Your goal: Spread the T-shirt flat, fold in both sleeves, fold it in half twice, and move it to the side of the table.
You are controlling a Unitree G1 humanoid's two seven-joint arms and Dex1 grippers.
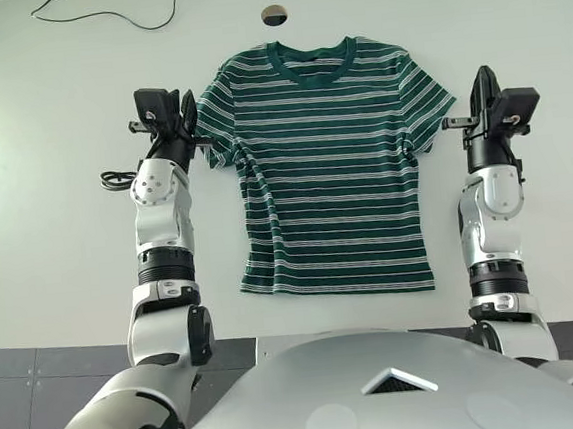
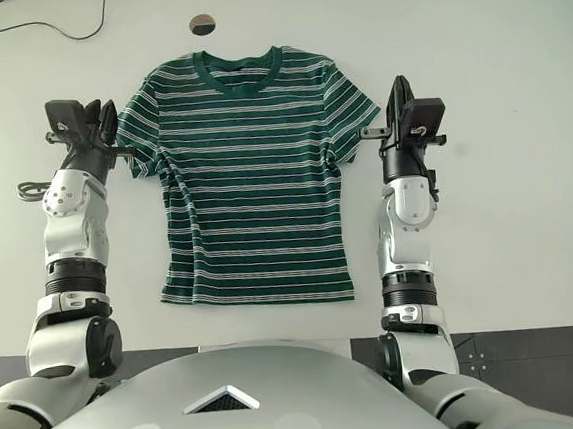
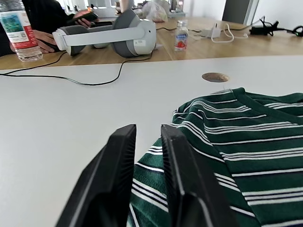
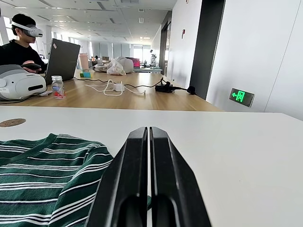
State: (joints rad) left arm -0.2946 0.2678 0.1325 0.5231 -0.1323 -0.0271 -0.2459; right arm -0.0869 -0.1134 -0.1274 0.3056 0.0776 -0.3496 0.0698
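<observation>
A dark green T-shirt with white stripes lies spread flat, front up, in the middle of the white table, collar toward the far side. My left gripper hovers at the tip of the shirt's left sleeve. In the left wrist view its fingers stand a little apart, open, with striped cloth under and between them. My right gripper is just outside the right sleeve. Its fingers are pressed together, shut, and the sleeve's edge lies beside and under them.
A round cable hole sits in the table just past the collar. A thin black cable runs along the far left. A small cable loop lies left of my left arm. The table's front edge is close to me.
</observation>
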